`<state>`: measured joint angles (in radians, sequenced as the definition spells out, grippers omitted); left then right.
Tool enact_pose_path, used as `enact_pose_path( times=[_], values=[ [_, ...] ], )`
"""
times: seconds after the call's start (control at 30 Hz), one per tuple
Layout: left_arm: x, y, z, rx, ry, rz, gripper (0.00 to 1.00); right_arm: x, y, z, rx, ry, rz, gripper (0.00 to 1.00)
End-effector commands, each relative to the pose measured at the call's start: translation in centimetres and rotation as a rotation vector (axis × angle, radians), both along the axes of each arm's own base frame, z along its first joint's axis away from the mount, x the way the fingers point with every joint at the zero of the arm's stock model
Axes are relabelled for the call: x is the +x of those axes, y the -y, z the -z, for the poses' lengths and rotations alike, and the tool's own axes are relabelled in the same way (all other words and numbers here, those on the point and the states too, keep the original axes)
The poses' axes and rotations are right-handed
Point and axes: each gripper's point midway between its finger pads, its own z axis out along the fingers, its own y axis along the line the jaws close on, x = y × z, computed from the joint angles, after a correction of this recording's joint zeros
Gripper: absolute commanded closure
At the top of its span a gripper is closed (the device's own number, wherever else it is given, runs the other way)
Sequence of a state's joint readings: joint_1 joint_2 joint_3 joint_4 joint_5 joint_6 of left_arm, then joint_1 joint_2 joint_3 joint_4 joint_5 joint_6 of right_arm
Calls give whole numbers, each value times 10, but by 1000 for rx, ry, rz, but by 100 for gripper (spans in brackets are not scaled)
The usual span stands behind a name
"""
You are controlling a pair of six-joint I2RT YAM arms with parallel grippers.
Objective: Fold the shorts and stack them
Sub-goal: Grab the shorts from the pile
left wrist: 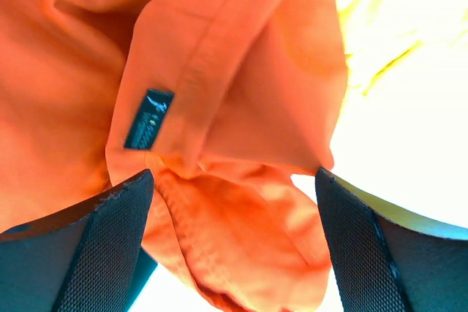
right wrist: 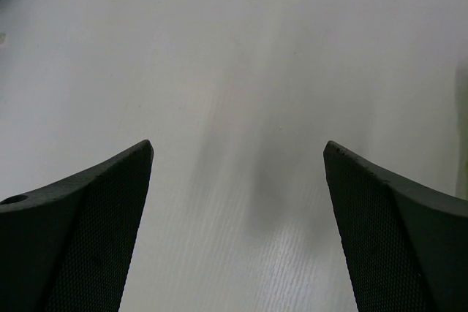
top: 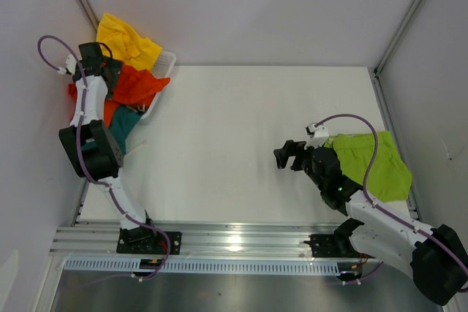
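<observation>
- Orange shorts (left wrist: 219, 71) lay directly under the left gripper (left wrist: 234, 174), crumpled, with a hemmed edge and a small dark label (left wrist: 148, 118) between the two fingers. The jaws stood wide apart and did not press the cloth, so nothing was held.
- This heap sat in the basket (top: 167, 63) at the far left corner of the table (top: 234, 122). Yellow shorts (top: 128, 38) lay behind it and teal shorts (top: 124, 123) on the near side.
- Its long axis could not be told, because the cloth was bunched.
- Only the left arm was near. The right gripper (top: 290, 155), also open and empty, hovered over bare table, well apart from the basket.
- Lime shorts (top: 376, 169) lay flat near the right edge, behind the right gripper and partly under that arm. They seemed to be the start of the stack.
- Close beside the left arm stood the side wall (top: 29, 107), so open room lay only toward the table centre.
- A grasp here probably needed the orange hem alone; a deep bite could also drag the teal pair out.
</observation>
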<state>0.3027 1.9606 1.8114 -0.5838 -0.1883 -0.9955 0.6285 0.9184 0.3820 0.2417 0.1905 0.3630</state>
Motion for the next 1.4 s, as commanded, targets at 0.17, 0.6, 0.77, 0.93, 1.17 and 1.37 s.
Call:
enact_pose_path(
  times=[0.17, 0.6, 0.77, 0.93, 1.17, 1.37],
  values=[
    [6, 10, -93, -5, 270, 13, 1, 5, -2, -12, 22, 30, 5, 1],
    [100, 42, -116, 25, 507, 124, 1, 5, 1, -12, 14, 31, 13, 1],
    [134, 30, -96, 59, 569, 101, 1, 4, 1, -11, 14, 29, 10, 0],
    [159, 11, -107, 230, 641, 76, 1, 5, 1, -9, 13, 24, 10, 0],
    [178, -19, -79, 330, 586, -5, 1, 5, 4, -9, 24, 20, 15, 1],
    [188, -31, -32, 295, 542, -37, 1, 6, 8, -7, 38, 11, 19, 0]
  ],
)
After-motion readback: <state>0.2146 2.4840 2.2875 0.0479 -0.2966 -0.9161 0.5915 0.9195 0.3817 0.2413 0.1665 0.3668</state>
